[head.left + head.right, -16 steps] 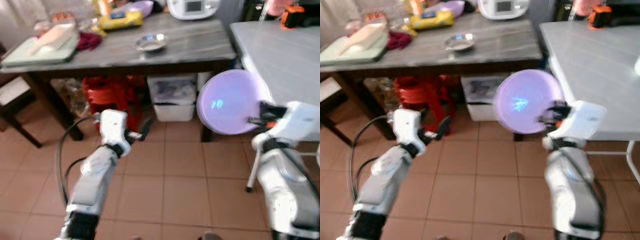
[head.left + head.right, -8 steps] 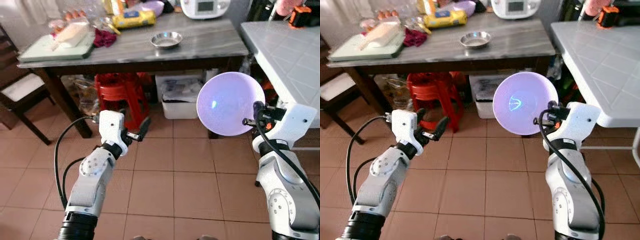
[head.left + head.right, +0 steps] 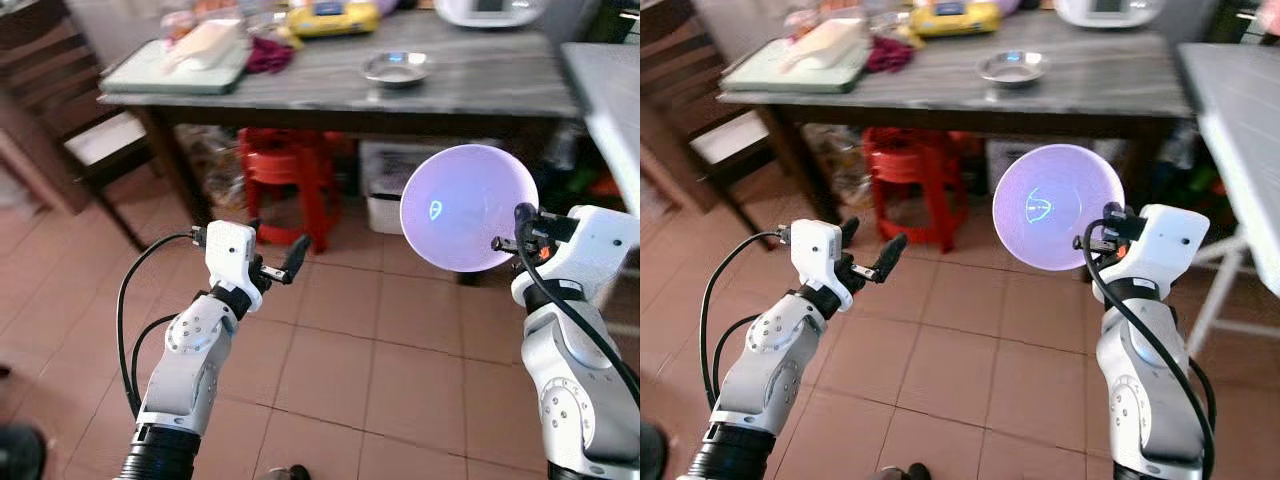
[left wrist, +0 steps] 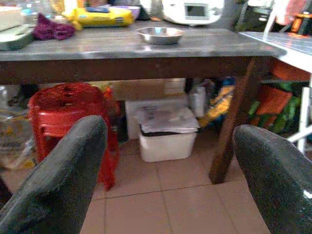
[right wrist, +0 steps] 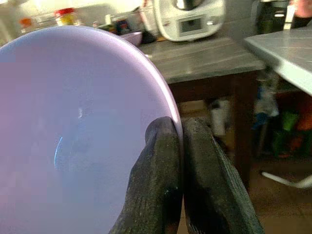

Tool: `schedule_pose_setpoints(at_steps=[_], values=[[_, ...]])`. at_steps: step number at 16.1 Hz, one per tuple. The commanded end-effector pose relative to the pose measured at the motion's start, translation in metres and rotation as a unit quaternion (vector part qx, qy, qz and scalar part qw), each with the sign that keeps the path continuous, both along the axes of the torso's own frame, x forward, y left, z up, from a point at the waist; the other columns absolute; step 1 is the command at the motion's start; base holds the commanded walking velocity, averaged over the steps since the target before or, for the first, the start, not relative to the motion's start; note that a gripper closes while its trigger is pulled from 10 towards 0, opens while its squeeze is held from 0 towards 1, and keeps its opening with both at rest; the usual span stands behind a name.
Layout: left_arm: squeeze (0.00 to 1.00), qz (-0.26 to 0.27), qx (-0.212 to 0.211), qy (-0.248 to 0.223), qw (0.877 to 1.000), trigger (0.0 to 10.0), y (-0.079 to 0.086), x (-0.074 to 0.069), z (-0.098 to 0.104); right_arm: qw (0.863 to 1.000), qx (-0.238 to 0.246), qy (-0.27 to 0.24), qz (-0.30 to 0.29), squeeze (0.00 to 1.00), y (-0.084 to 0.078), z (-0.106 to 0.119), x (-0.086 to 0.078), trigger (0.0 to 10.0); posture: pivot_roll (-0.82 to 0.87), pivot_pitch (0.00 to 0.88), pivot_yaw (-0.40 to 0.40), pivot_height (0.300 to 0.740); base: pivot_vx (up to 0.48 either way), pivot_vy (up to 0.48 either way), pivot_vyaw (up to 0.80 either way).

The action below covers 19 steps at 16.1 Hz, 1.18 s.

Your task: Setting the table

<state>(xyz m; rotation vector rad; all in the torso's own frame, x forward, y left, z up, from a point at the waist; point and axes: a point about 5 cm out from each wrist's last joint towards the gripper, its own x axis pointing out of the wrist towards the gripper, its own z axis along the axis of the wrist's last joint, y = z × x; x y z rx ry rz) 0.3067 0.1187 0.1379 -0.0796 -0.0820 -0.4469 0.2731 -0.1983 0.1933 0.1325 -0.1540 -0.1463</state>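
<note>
The right tool (image 5: pixel 181 161) is clamped on the rim of a lilac bowl (image 3: pixel 468 207), one finger (image 5: pixel 158 180) inside the rim and the other outside. The bowl is held on edge in the air above the tiled floor (image 3: pixel 390 370), its hollow facing the head camera, in front of the dark surface (image 3: pixel 480 85). The left tool (image 3: pixel 285 268) is raised at the same height, fingers (image 4: pixel 63 175) spread wide and holding nothing. On the surface stand a small steel bowl (image 3: pixel 396 68), a yellow packet (image 3: pixel 336 17) and a green tray (image 3: pixel 175 68). A red stool (image 3: pixel 292 175) and a white bin (image 4: pixel 166 135) sit beneath it.
</note>
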Motion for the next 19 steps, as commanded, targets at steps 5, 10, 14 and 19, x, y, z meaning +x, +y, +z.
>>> schedule_pose_setpoints(at_steps=[5,10,14,19], values=[[0.0,0.003,0.003,-0.004,1.0,10.0,0.004,0.0,0.002,1.0,-0.001,-0.012,0.002,0.0,0.002,0.005,-0.002,10.0,-0.19,0.123,0.109,0.74,0.302,0.0,0.64],[0.0,0.003,0.003,-0.004,1.0,10.0,0.004,0.0,0.002,1.0,-0.001,-0.012,0.002,0.0,0.002,0.005,-0.002,10.0,-0.19,0.123,0.109,0.74,0.304,0.0,0.64],[0.0,-0.013,-0.003,0.001,1.0,10.0,-0.003,-0.002,0.001,1.0,0.001,-0.015,-0.002,0.0,0.002,0.006,-0.002,10.0,-0.2,0.121,0.112,0.74,0.313,0.0,0.28],[0.0,-0.007,-0.003,0.02,1.0,10.0,-0.005,-0.003,-0.005,1.0,0.0,-0.011,0.005,0.0,0.005,0.003,-0.001,10.0,-0.19,0.12,0.105,0.74,0.0,0.0,0.0]])
